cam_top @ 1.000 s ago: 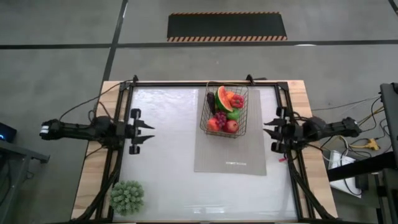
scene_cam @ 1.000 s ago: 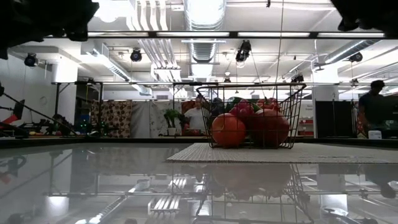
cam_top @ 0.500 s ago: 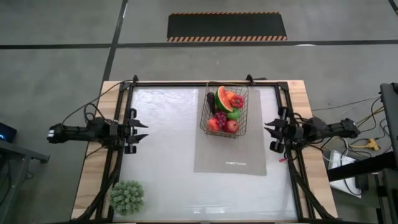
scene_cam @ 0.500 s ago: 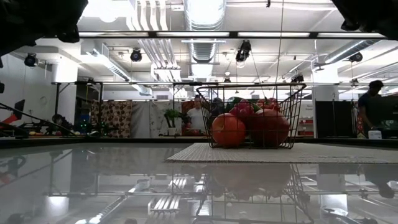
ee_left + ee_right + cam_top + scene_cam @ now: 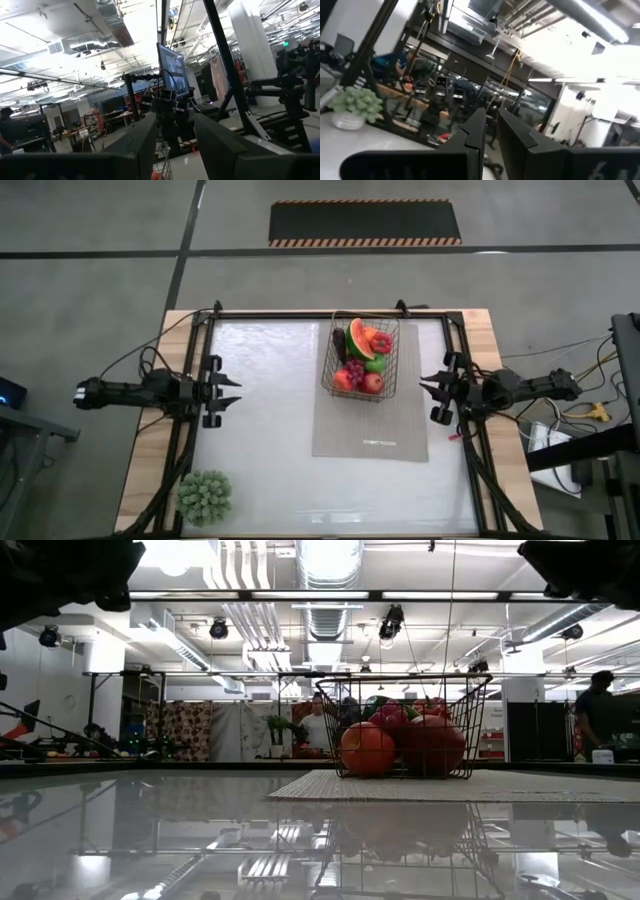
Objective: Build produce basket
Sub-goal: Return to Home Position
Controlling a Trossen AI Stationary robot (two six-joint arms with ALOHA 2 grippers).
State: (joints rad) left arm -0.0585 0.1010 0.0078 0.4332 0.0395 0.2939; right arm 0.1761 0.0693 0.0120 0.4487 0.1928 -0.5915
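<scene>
From above, my left pincer [image 5: 234,391] and right pincer [image 5: 430,388] hang at opposite table edges. The basket [image 5: 328,368] sits on its mat [image 5: 375,430] between them, nearer the right one. I count one basket and eight pieces of produce [image 5: 358,360] showing inside, none loose on the table. Filling looks done, with only parking my arms left. At table level, two round fruits [image 5: 367,749] front the basket. Left wrist: my fingers [image 5: 145,145] stand apart, empty. Right wrist: they are nearly closed, a slit between them, gripping nothing.
</scene>
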